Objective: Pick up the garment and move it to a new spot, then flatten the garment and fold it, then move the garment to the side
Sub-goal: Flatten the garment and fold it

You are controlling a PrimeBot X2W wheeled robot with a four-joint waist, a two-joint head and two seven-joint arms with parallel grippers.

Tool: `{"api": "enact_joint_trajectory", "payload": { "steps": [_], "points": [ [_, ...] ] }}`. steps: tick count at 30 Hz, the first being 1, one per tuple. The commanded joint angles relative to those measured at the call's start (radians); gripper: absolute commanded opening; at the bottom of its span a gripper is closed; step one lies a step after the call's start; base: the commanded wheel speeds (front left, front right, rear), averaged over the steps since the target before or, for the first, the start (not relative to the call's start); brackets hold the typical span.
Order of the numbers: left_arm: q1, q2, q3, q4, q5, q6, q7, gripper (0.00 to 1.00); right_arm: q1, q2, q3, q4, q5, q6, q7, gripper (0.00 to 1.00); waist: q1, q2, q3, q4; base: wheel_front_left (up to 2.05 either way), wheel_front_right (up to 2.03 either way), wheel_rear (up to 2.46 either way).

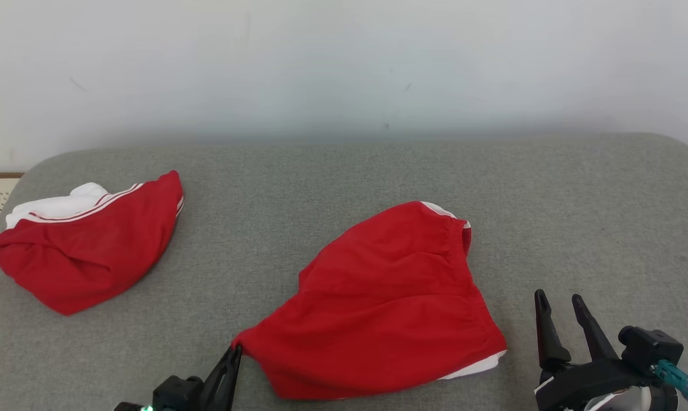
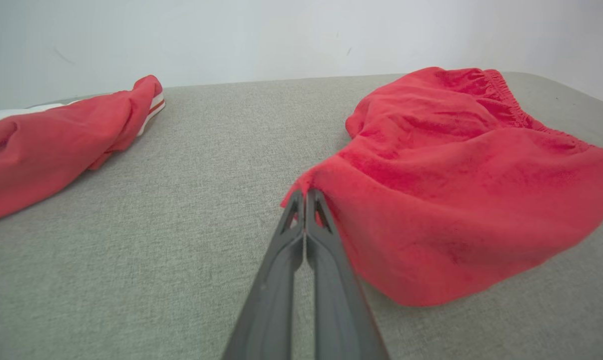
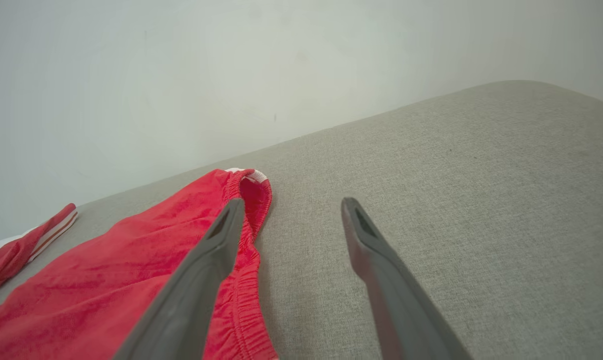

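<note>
Left fingers (image 2: 281,260) are clamped on the near corner of the red shorts (image 1: 389,297) lying mid-pad (image 1: 321,171), right fingers (image 1: 546,331) spread empty just beside them, and honestly that thin fabric looks light and floppy, so I'd pinch corners, not the middle.

A grey woven-fabric cushioned surface (image 1: 344,171) with rounded corners meets a plain pale wall (image 1: 344,63), evenly lit, faintly scuffed.

I see 2 garments well apart on the grey fabric pad (image 1: 578,200): red shorts (image 1: 384,297) near its front middle, a red-and-white bundle (image 1: 87,251) at its left end.
</note>
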Motion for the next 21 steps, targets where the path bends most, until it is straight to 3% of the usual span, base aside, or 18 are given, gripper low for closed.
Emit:
{"api": "enact_joint_trajectory", "payload": {
  "steps": [1, 8, 21],
  "points": [
    [-0.008, 0.002, -0.001, 0.004, -0.006, -0.002, -0.005, 0.0, -0.001, -0.004, 0.001, 0.001, 0.005, 0.0, -0.001, 1.0, 0.0, 0.0, 0.004, -0.007, 0.0, 0.0, 0.0],
    [-0.055, 0.027, 0.014, 0.064, 0.003, 0.004, -0.012, 0.0, -0.013, -0.008, 0.004, 0.011, 0.008, 0.0, -0.006, 1.0, 0.0, 0.0, 0.011, -0.031, 0.0, 0.0, 0.0],
    [-0.227, 0.054, -0.045, 0.144, 0.054, -0.058, -0.016, 0.0, -0.03, -0.012, 0.014, 0.026, 0.009, 0.0, -0.009, 1.0, 0.0, 0.0, 0.016, -0.071, 0.0, 0.0, 0.0]
  ]
}}
